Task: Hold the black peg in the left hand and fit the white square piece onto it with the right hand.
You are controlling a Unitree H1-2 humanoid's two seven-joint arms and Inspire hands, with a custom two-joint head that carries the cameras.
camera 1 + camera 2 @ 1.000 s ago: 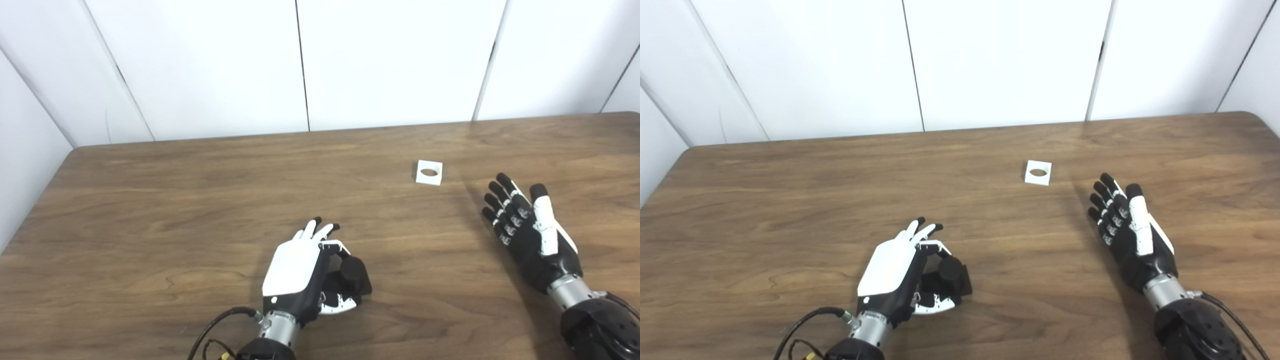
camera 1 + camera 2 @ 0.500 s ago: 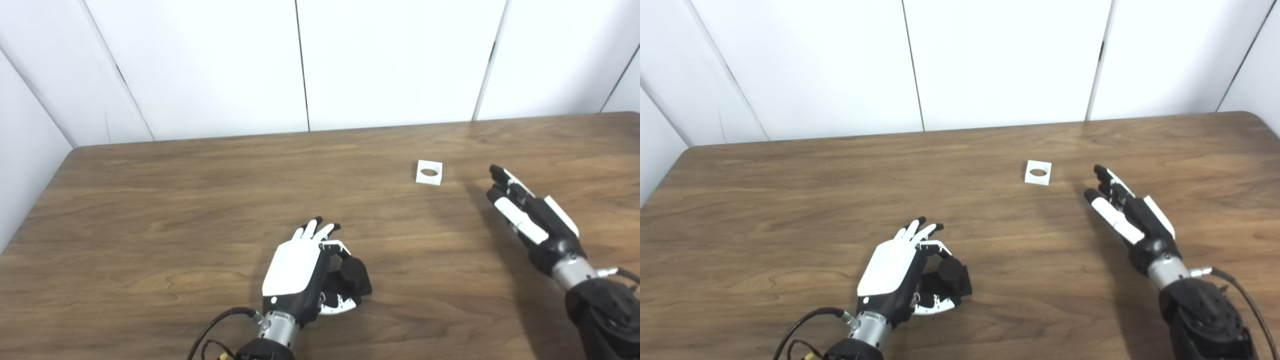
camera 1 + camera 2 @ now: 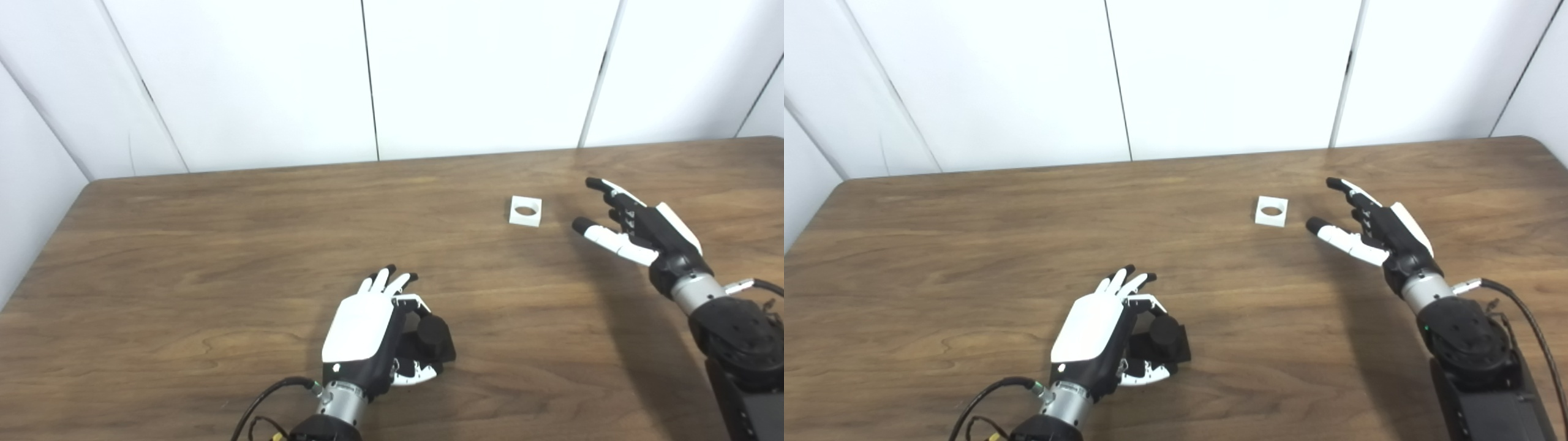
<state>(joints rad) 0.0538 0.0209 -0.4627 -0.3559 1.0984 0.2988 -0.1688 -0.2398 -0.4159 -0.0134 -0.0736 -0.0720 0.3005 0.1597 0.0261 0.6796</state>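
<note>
The black peg stands on a square black base near the table's front edge, held between the thumb and a curled finger of my left hand; the other fingers point away, straight. The white square piece, with a round hole in it, lies flat on the wood farther back and to the right. My right hand hovers just right of that piece, open, thumb and fingers spread and pointing left toward it without touching.
The wooden table ends at white wall panels behind. A cable trails from my left wrist at the front edge; another cable runs along my right forearm.
My right hand has moved forward and left toward the white piece and rolled from palm-up to sideways with thumb extended. The left hand and peg have stayed put.
</note>
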